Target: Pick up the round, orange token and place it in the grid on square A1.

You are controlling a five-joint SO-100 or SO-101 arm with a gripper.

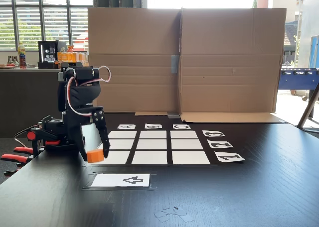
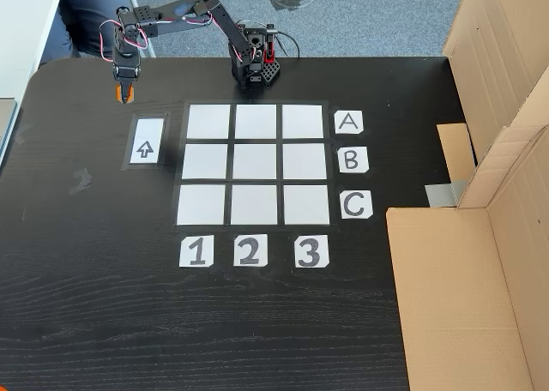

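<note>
My gripper (image 1: 94,155) is shut on the orange token (image 1: 93,157), with one black finger on each side of it. The token hangs well above the table, by the left edge of the grid (image 1: 153,146) in a fixed view. In another fixed view the gripper (image 2: 123,94) points down with the token (image 2: 118,93) at its tip, up and to the left of the grid (image 2: 253,163), just beyond the far end of the arrow card. Square A1 (image 2: 208,122) is the grid's top-left rectangle there and lies bare. It is the near-left rectangle (image 1: 118,158) in the side view.
A white card with a black arrow (image 2: 146,142) lies left of the grid. A tall cardboard wall (image 1: 184,62) stands behind the grid. The arm's base (image 2: 253,65) is clamped at the table edge. Scraps of clear tape (image 1: 172,213) lie near the front.
</note>
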